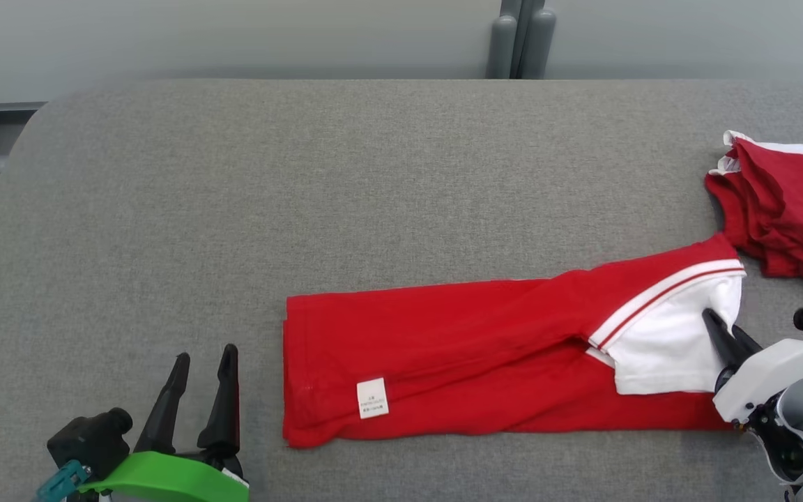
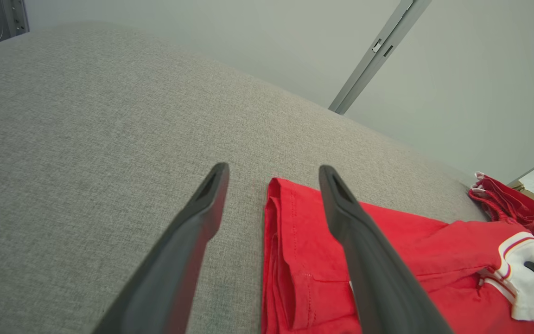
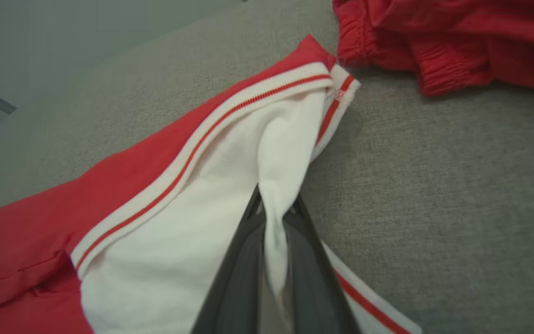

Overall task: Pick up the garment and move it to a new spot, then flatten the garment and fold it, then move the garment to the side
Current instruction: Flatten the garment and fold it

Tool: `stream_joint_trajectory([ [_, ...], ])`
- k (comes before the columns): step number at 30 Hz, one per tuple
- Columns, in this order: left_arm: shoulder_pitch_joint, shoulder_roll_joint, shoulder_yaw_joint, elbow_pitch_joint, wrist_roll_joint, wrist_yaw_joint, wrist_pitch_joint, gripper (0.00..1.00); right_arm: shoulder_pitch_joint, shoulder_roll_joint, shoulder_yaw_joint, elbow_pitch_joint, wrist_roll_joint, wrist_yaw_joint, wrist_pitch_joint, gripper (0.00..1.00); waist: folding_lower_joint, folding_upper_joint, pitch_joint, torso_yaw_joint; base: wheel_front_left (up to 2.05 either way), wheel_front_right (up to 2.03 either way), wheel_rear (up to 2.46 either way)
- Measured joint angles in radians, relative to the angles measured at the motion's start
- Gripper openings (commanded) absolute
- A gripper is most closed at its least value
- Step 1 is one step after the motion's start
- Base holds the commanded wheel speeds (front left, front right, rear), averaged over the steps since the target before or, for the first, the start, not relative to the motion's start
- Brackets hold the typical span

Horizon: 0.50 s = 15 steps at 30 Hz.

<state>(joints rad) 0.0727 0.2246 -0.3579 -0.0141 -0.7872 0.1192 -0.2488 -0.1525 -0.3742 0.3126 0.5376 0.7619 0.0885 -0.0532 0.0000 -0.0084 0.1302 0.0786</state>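
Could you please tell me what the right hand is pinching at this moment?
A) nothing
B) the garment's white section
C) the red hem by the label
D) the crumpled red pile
B: in the right wrist view the right hand is closed on a bunched fold of the garment's white section.

Bright, even, diffuse light, shadows lay soft and faint on the table (image 1: 234, 209), head view was sharp, wrist views bowed toward edges, right wrist view was slightly blurred

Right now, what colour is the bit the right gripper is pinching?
White. The right gripper pinches the white part; right wrist view shows it best.
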Motion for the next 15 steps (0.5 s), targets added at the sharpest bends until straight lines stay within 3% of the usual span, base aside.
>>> stream_joint_trajectory([
  [15, 0.016, -0.019, 0.004, -0.026, 0.01, 0.0, 0.0, 1.0, -0.008, -0.116, -0.086, -0.119, 0.042, 0.01, -0.024, 0.0, 0.0, 0.0, -0.016, -0.077, 0.0, 0.0, 0.0],
])
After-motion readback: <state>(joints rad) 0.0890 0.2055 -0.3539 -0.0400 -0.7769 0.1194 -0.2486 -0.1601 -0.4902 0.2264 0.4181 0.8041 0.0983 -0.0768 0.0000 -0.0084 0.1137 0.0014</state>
